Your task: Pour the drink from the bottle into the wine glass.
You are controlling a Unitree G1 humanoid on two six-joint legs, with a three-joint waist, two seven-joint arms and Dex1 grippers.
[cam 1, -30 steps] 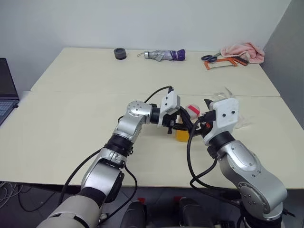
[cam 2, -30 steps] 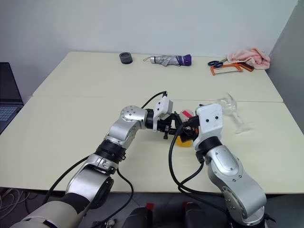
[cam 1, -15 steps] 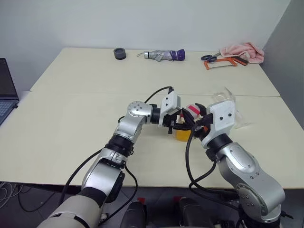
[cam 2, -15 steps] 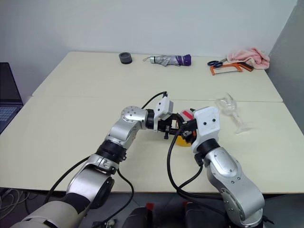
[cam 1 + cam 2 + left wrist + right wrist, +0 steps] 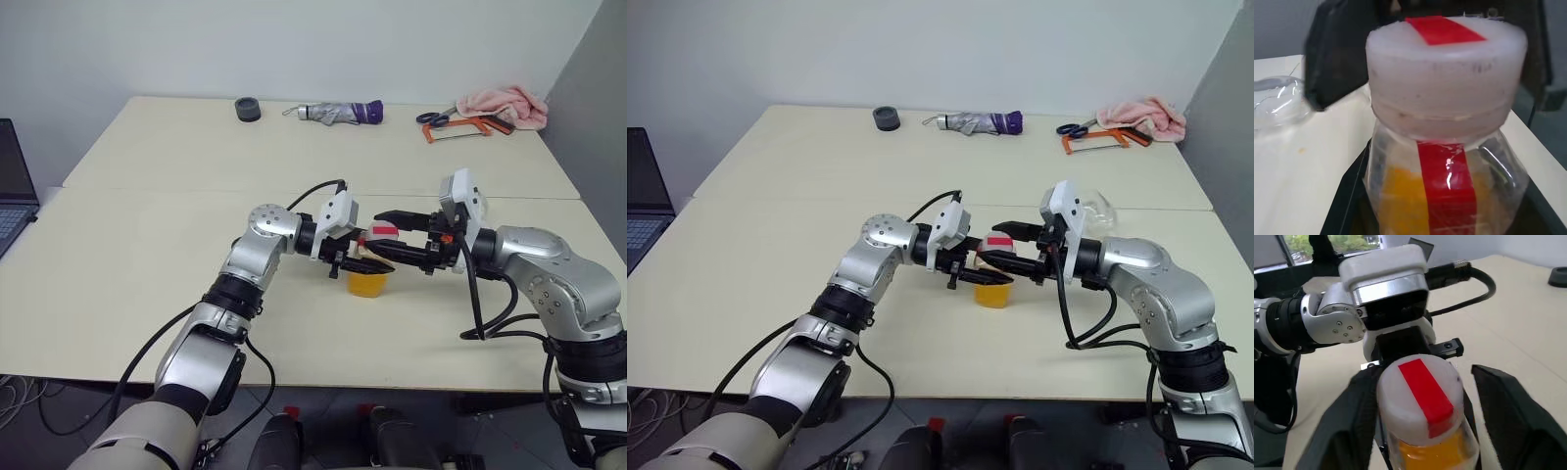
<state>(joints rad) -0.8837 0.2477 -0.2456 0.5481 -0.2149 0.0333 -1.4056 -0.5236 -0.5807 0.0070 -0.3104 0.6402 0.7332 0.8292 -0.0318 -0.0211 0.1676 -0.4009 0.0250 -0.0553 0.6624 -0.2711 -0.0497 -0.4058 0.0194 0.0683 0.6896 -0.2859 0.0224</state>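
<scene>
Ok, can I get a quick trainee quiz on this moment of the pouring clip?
1. True or false: the cap is already off the bottle.
2. What does the left tool hold? A: the bottle. B: the wine glass. C: the umbrella.
3. Fill in: the right tool has its jaws ___ on either side of the cap.
Key: 1 false; 2 A; 3 open.

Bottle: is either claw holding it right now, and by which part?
The left claw is shut on the bottle around its body, below the cap. The right claw straddles the cap, open.
</scene>
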